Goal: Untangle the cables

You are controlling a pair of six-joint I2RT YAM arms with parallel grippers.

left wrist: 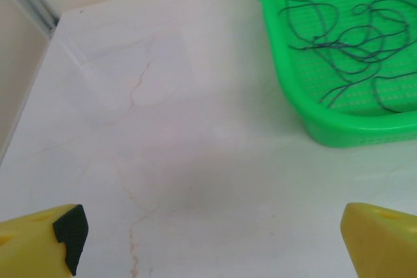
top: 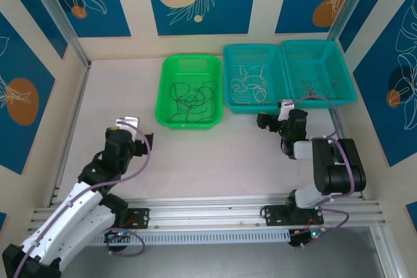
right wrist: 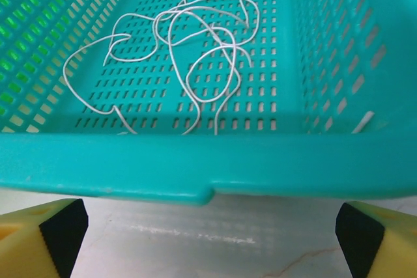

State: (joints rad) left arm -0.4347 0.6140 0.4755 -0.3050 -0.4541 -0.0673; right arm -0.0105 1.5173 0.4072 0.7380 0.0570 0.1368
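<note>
Cables sorted by colour into three perforated plastic baskets set in a row at the far side of a pale, faintly veined worktop (top: 215, 161). Thin black cables (top: 189, 101) lie in a loose, overlapping tangle on the floor of the bright green rectangular basket (top: 161, 99). Pale whitish cables (top: 249, 84) curl over one another in the middle teal basket (top: 227, 76), just beside the green one. A few thin reddish-dark cables (top: 317, 84) rest in the right teal basket (top: 349, 79).

Left arm (top: 65, 218): it rises from its base at the near left. Its wrist is angled toward the green basket's near left corner and stops well short of it. The left jaws stand wide apart over bare worktop and hold nothing. Their yellow fingertips (left wrist: 39, 239) sit at the bottom corners of the left wrist view.

Right arm (top: 335, 170): it is folded tightly back on itself, and its wrist points forward and leftward. The right jaws are likewise fully spread and empty. They are poised above the worktop just in front of the middle teal basket's near wall, without touching it.
</note>
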